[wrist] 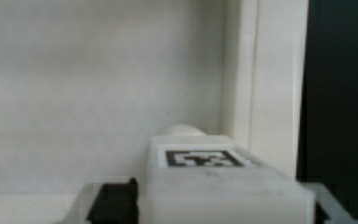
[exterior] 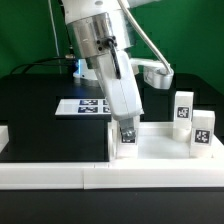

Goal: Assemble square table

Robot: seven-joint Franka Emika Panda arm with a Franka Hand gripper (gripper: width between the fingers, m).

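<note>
The white square slab (exterior: 160, 148) lies flat against the white fence. My gripper (exterior: 126, 138) points down and is shut on a white tagged leg (exterior: 127, 135), held upright over the slab's corner on the exterior view's left. In the wrist view the leg (wrist: 202, 160) fills the space between my dark fingers (wrist: 126, 200), above the slab's white face (wrist: 87, 90). I cannot tell whether the leg's lower end touches a socket. Two more tagged legs stand upright on the exterior view's right, one further back (exterior: 182, 107) and one nearer (exterior: 203, 134).
The long white bar fence (exterior: 90, 176) runs along the front, with a short arm at the exterior view's left. The marker board (exterior: 85, 105) lies on the black table behind the arm. A white part of the robot shows further back, partly hidden by the arm.
</note>
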